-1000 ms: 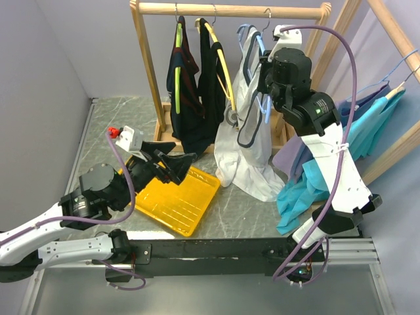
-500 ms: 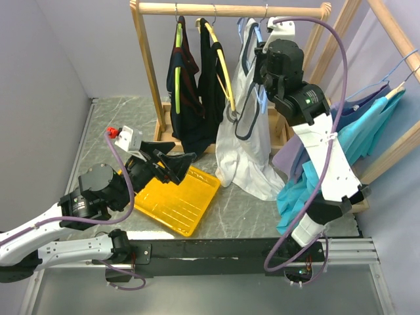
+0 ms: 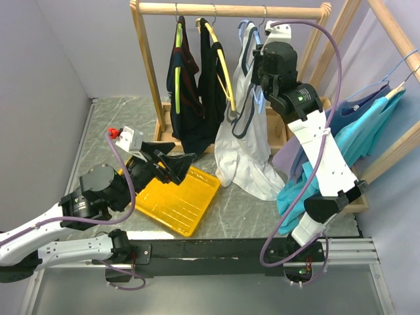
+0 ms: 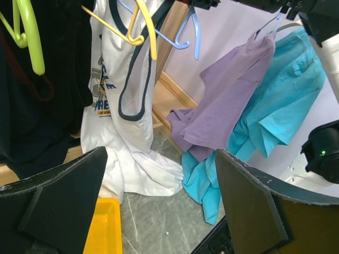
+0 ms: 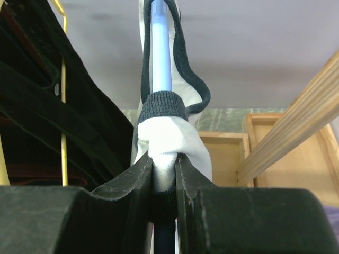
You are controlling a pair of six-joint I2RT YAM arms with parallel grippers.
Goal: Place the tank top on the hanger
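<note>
The white tank top (image 3: 246,147) with navy trim hangs from the light-blue hanger (image 3: 245,31) under the wooden rail, and its hem lies bunched on the table. My right gripper (image 3: 260,71) is high at the rail. In the right wrist view it (image 5: 164,169) is shut on a strap of the tank top (image 5: 165,138) wrapped over the hanger's arm (image 5: 160,53). My left gripper (image 3: 172,164) is open and empty, high over the yellow tray. In the left wrist view it (image 4: 160,159) faces the tank top (image 4: 124,132) and the hanger (image 4: 185,43).
The wooden rail (image 3: 230,9) also carries dark garments on a lime-green hanger (image 3: 178,59) and a yellow hanger (image 3: 223,62). A yellow tray (image 3: 177,200) lies on the table. Purple and teal shirts (image 3: 308,177) hang on a second rack at the right.
My right arm has moved the hanger and tank top slightly to the left, close under the rail. The left arm has not moved.
</note>
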